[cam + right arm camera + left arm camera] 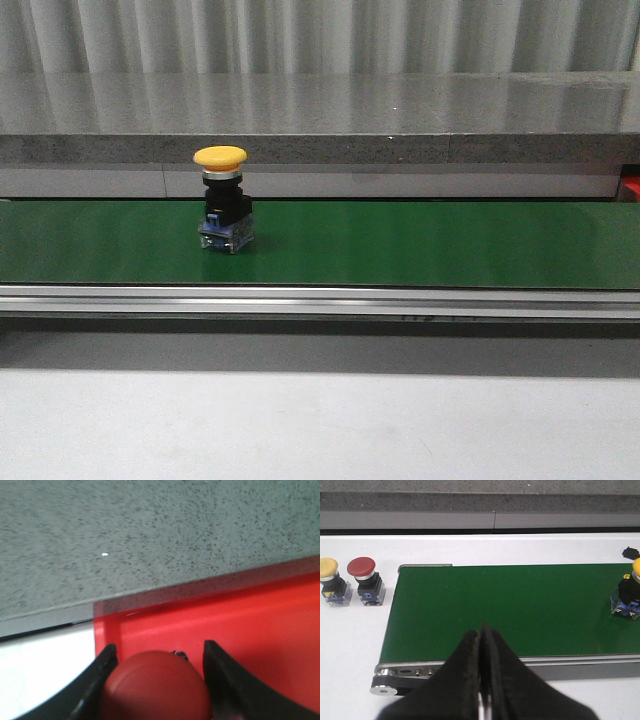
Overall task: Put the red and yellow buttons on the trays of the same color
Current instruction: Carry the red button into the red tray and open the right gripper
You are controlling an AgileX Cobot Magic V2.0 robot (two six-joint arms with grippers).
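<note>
Right pincer (pixel 157 680) grips one red button (pixel 155 687) over the red tray (pixel 240 625); left pincer (pixel 482 670) (closed, empty) hangs near the belt (pixel 520 605), with two yellow buttons and another red one (pixel 362 567) beyond.

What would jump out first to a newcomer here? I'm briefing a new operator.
A yellow mushroom-head push button standing upright and alone on the green conveyor belt. Next, the right gripper with a red-capped button between its fingers over the red plastic tray. The left gripper hangs shut at the belt's near edge.
</note>
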